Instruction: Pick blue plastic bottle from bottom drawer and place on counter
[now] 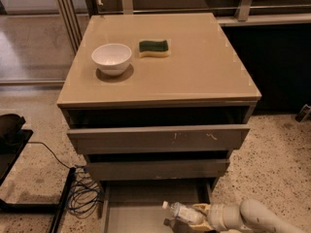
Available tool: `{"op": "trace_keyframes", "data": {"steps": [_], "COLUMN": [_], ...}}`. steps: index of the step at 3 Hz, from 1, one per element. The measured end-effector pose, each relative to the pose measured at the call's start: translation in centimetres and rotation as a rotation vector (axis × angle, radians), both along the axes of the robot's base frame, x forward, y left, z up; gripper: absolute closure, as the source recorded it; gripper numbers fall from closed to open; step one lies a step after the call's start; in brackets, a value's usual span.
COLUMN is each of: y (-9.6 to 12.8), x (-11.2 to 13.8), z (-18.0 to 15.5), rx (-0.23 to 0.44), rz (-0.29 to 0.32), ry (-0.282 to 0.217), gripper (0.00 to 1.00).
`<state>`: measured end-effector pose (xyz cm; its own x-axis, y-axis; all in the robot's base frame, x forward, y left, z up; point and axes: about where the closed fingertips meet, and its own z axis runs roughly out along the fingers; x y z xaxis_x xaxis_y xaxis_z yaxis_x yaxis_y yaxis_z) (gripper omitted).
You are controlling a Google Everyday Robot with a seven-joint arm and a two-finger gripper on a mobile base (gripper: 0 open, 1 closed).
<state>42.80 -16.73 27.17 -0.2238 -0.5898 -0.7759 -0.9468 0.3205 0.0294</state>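
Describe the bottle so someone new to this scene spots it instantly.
Find the three-drawer cabinet; its bottom drawer is pulled open at floor level. Over it, the claw reaching in from the right grips the blue plastic bottle. It is the only clear, white-capped item; the bowl and sponge sit up on the counter.

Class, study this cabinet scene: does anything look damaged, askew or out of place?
Pale scratch marks mar the front of the top drawer. The blue plastic bottle is tilted, gripped by the claw over the bottom drawer.
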Motion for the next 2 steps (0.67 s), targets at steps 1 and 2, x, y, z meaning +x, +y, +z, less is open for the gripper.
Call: {"op": "trace_keyframes", "data": {"steps": [1,2], "y": [-1.6,-2.5], "x": [0.2,0.3], "z": [7.2,15.5], "rx": [-0.050,-0.102], "rz": [0.039,0.073], "ry": [-0.072,-0.142], "gripper": [1.00,1.00]}}
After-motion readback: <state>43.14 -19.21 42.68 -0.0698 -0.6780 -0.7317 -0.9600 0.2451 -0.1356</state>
